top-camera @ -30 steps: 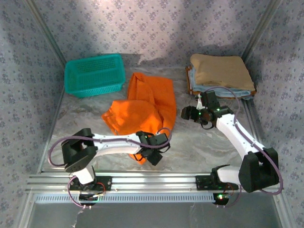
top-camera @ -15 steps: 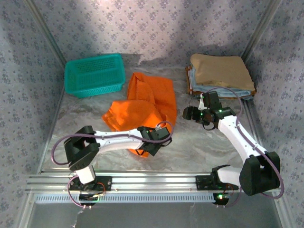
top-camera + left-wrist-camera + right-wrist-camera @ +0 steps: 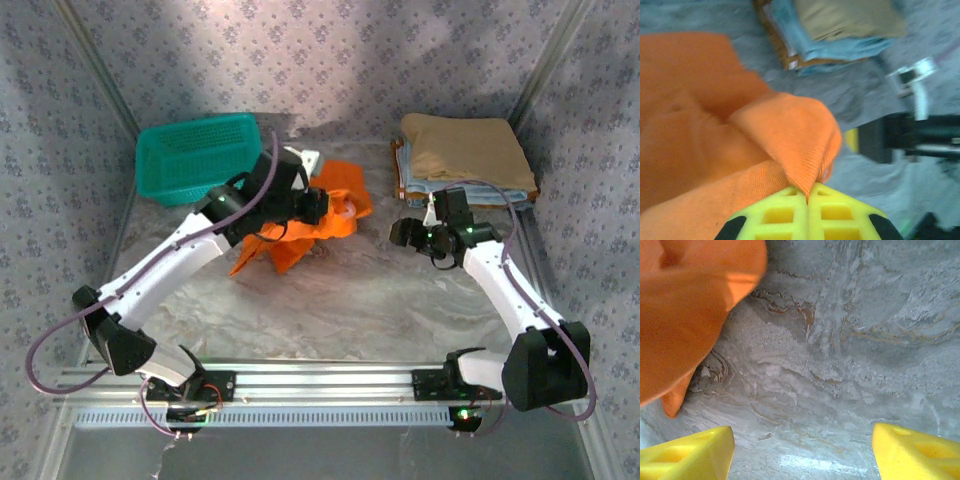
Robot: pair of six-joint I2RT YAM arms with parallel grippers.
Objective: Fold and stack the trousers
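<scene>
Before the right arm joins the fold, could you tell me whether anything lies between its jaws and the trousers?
Nothing visible does. The right gripper, jaws open, hangs over bare table; only that surface separates it from the trousers, which the left gripper holds.

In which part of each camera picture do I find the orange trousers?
Top external: the trousers are at the centre, slightly left, beside the teal basket.
Left wrist: left and centre, pinched by the left gripper at the bottom edge.
Right wrist: upper left corner.
Shared landmark: the grey marbled table.
</scene>
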